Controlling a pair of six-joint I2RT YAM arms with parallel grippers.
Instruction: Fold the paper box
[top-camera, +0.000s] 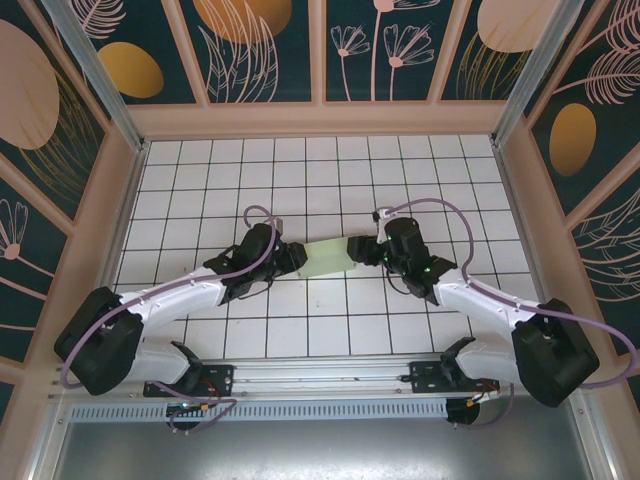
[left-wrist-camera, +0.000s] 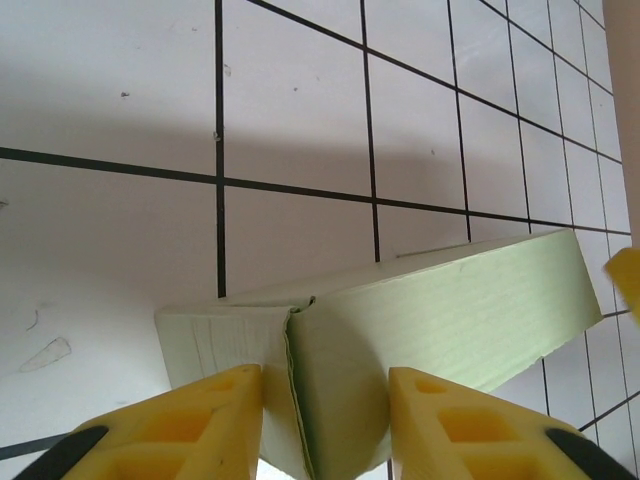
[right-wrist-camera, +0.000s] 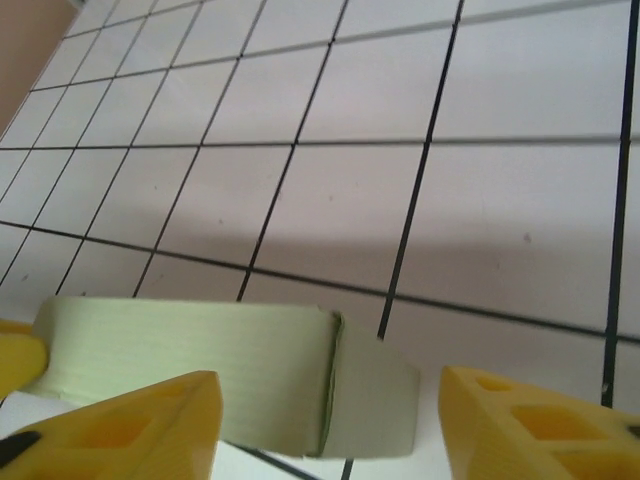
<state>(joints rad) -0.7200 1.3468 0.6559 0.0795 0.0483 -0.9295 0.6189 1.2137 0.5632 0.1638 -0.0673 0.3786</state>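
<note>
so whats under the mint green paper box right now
The white tiled table with black grid lines, shadowed around the pale mint-green card paper box. The tiles directly beneath it are covered, so I cannot tell whether it rests there or is held just above.

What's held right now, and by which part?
Left gripper pinches the paper box by its end corner. Right gripper straddles the opposite end, open, with a gap on one side.

White arm links (top-camera: 185, 295), black joint housings (top-camera: 545, 355), lilac cables (top-camera: 432, 201), yellow jaws with hollow pockets.
</note>
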